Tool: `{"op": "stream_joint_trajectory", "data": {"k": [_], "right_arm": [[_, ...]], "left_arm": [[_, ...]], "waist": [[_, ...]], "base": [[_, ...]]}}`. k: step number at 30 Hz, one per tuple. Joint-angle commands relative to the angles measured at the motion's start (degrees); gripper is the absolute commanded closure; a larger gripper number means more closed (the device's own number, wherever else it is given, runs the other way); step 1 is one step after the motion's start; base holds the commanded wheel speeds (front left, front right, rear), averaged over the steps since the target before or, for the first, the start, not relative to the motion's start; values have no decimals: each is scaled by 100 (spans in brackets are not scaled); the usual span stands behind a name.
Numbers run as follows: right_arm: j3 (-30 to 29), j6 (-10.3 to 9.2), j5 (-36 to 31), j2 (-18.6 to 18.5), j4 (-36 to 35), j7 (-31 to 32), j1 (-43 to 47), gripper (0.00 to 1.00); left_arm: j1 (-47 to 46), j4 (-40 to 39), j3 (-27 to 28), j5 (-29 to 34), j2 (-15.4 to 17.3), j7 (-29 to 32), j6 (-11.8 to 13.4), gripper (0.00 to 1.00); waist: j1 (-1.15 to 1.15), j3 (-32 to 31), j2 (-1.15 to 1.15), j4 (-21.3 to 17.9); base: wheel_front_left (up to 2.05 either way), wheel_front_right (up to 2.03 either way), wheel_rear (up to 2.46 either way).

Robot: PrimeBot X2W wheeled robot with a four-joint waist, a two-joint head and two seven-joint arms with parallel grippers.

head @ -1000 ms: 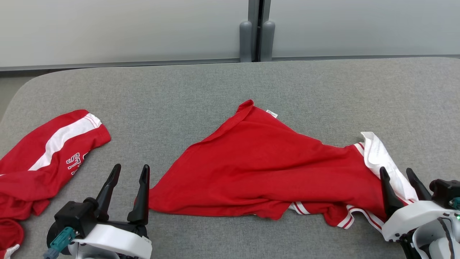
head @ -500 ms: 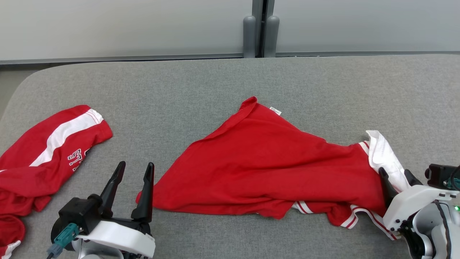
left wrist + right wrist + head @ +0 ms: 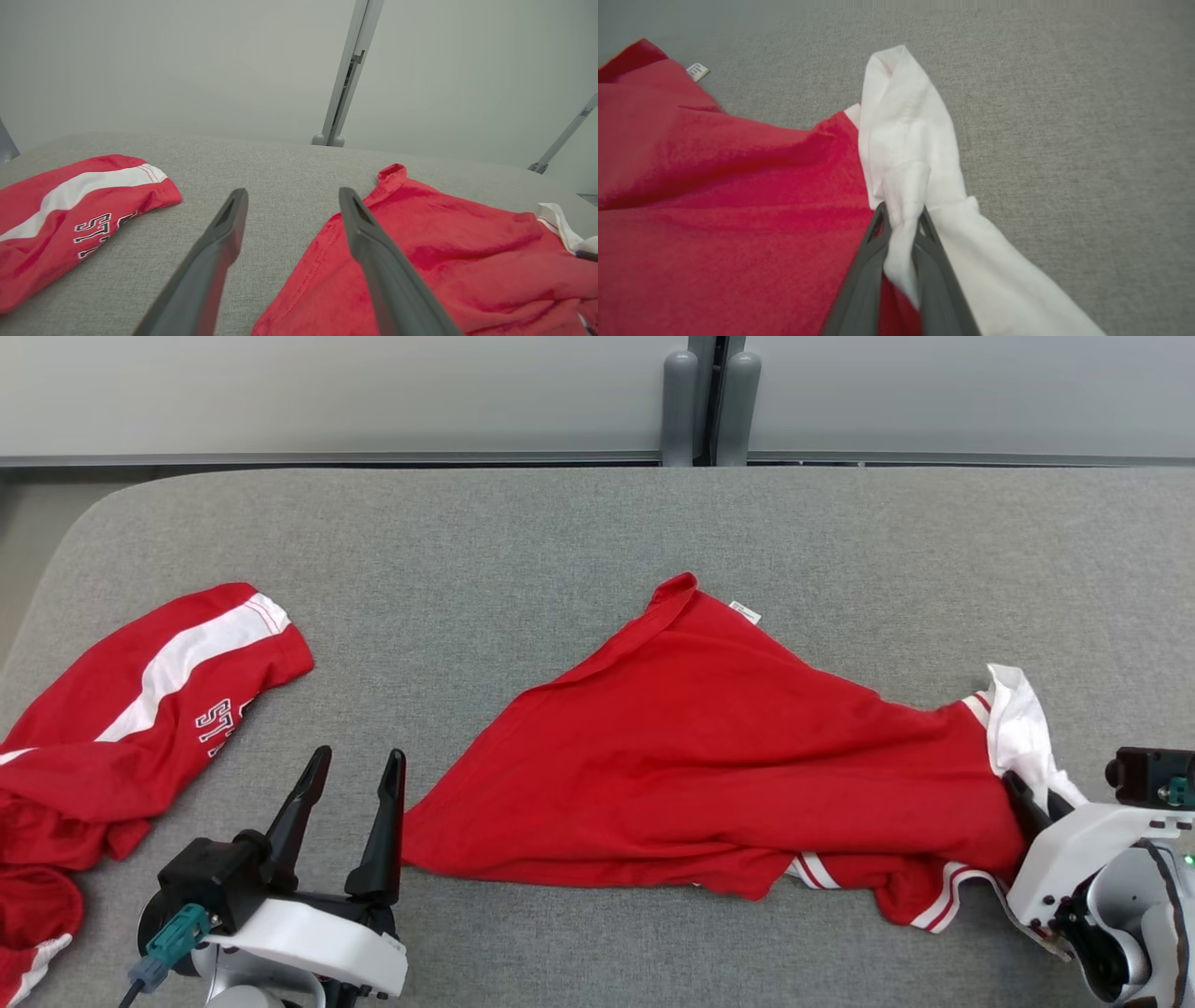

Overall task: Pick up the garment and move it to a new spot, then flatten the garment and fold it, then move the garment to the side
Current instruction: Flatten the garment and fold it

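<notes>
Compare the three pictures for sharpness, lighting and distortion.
Head view: even, soft light, sharp, red shirt barely shadowed. Left wrist view: wide-angle lens tilts the wall posts; left gripper looms soft-edged. Right wrist view: slightly blurred, white fabric in the right gripper nearly washed out.

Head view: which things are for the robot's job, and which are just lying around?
For the job: crumpled red cloth shirt with white sleeve; right gripper, pinching that sleeve; open left gripper.
Lying about: second red cloth garment with white stripe and lettering; grey posts.
</notes>
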Motion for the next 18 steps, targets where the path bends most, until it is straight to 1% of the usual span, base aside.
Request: {"op": "stream_joint_trajectory", "data": {"k": [1, 4, 7, 10, 14, 18], "right_arm": [[-43, 11, -41, -64, -30, -73, -74, 100], [-121, 11, 9, -99, -198, -255, -245, 100], [-156, 11, -18, -227, -346, -376, -540, 100], [-83, 11, 86, -359, -446, -301, -1016, 100], [130, 11, 173, -598, -396, -168, -1782, 100], [394, 11, 327, -795, -131, -96, -2524, 100]], "left_arm": [[-113, 19, -1, -22, -2, -8, -21, 0], [-139, 15, 1, -13, -7, -11, -35, 0], [-187, 4, -18, 18, -16, -10, -45, 0], [-309, -6, -59, 59, -46, 2, -71, 0], [-485, 41, -110, 80, -138, 1, -130, 0], [-701, 153, -167, 107, -258, -14, -235, 0]], "waist": [[0, 14, 0, 14], [0, 69, 0, 35], [0, 169, 0, 75], [0, 363, 0, 174], [0, 711, 0, 361], [0, 1048, 0, 572]], "base": [[0, 0, 0], [0, 0, 0], [0, 0, 0], [0, 0, 0], [0, 0, 0], [0, 0, 0]]}}
